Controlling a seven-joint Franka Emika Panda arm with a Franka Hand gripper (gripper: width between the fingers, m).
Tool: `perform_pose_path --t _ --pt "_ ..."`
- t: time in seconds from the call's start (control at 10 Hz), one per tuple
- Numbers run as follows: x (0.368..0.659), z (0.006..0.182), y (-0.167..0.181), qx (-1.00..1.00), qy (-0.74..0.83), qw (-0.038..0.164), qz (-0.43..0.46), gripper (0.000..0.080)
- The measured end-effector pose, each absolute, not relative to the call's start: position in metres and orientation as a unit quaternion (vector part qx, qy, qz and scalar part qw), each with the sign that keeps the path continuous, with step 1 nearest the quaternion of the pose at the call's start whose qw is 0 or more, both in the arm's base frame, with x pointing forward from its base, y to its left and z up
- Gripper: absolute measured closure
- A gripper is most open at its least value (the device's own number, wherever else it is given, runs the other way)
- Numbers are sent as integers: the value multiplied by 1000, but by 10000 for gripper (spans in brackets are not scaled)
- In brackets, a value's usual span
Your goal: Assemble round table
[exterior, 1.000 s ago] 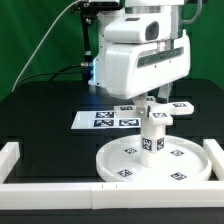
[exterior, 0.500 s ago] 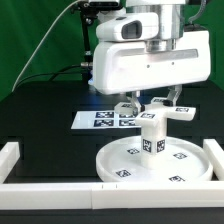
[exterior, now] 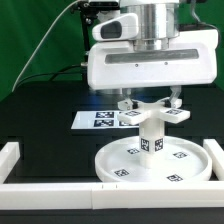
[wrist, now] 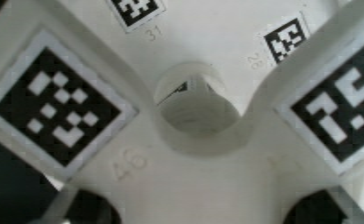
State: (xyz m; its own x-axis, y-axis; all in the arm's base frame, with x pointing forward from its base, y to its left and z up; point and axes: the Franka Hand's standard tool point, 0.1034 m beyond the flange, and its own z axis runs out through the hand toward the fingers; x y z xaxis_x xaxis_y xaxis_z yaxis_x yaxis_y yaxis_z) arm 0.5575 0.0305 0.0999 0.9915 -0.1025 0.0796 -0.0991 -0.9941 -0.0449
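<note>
White round table (exterior: 130, 165) & leg (exterior: 151, 133) w/ blk-wht square tags; table surface (exterior: 40, 120) blk, backdrop (exterior: 30, 40) green.

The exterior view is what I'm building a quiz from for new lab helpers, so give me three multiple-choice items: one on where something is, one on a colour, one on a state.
1. Where does the leg stand?
A. upright on the middle of the round disc
B. flat on the marker board
C. on the white border rail

2. What colour is the table top?
A. green
B. black
C. white

3. How is the gripper?
A. far off to the side of the leg
B. lying on the table
C. right above the leg, a finger on each side of its top

Key: 1 A, the leg rises from the disc's centre. 2 B, the surface is black; green is only the backdrop. 3 C, the fingers flank the leg's top.
</note>
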Motion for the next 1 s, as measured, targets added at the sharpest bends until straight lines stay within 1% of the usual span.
perform_pose_path --t 0.3,0.7,1.0 --pt "559 100 32 -988 145 25 -41 357" --pt "562 98 37 -945 323 29 -28 357" --pt "562 98 38 -876 480 39 -21 357"
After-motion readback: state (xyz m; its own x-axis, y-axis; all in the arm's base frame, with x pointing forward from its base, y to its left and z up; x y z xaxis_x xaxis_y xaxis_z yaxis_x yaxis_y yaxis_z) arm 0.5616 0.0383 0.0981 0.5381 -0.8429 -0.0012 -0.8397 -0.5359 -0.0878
